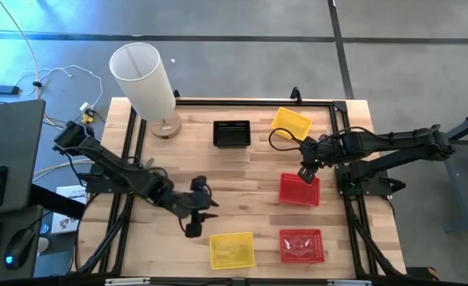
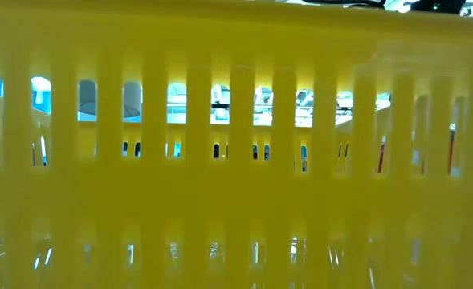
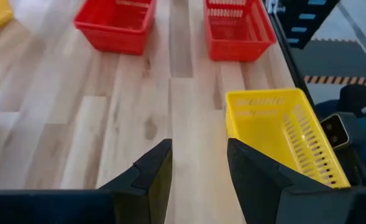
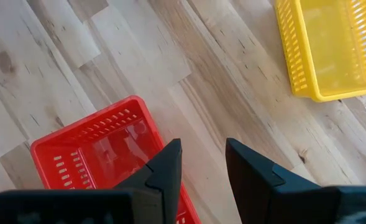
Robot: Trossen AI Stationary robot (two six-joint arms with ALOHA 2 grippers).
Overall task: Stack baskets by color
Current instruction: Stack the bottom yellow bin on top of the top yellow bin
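Several baskets rest bottom-down on the wooden table (image 1: 241,171): a black one (image 1: 232,133) and a yellow one (image 1: 291,123) at the far side, a red one (image 1: 299,189) mid-right, and another red one (image 1: 301,245) and a yellow one (image 1: 232,249) near the front edge. My left gripper (image 1: 208,210) hovers open left of centre, just beyond the near yellow basket (image 3: 282,134), with bare wood between its fingers (image 3: 198,168). My right gripper (image 1: 305,173) hangs open over the far edge of the mid-right red basket (image 4: 96,155).
A tall white cylinder lamp (image 1: 142,75) stands at the far left corner. A black frame (image 1: 341,107) runs along the table's edges. The near yellow basket's wall (image 2: 236,160) fills the low view. Bare wood lies across the table's middle and left.
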